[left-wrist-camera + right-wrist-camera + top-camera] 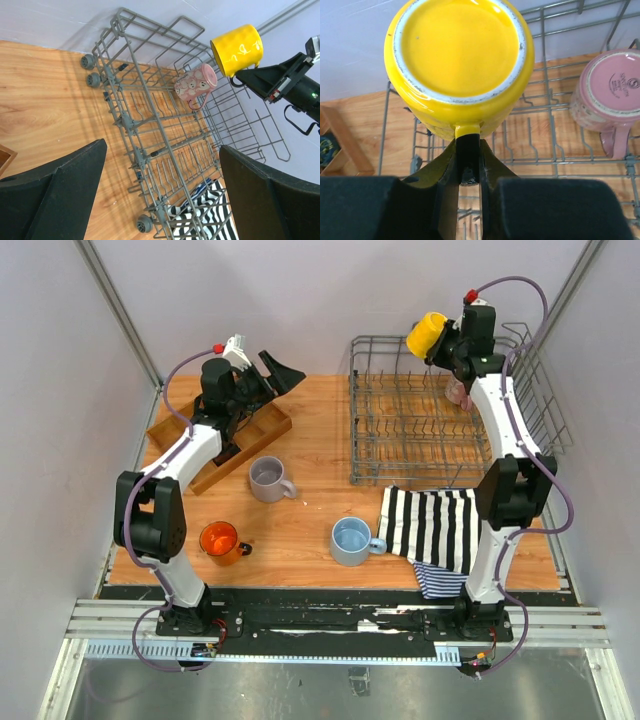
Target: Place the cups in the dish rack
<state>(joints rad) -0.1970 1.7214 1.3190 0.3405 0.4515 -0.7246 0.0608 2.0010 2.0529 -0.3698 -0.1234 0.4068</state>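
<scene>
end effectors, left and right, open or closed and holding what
left end effector: open, holding nothing
right end effector: closed on the handle of the yellow cup

Beyond my right gripper (pixel 447 344) stands a plain pale grey back wall (pixel 300 300), evenly lit, and close on its right a matching right-hand side panel (pixel 612 390); a left-hand side panel (pixel 50 440) is far off to its left. Below it lies a light wooden tabletop (pixel 310 450). Well to the near side of it, a silver aluminium rail (pixel 330 625) edges the table, with dull grey floor (pixel 300 690) nearer still
</scene>
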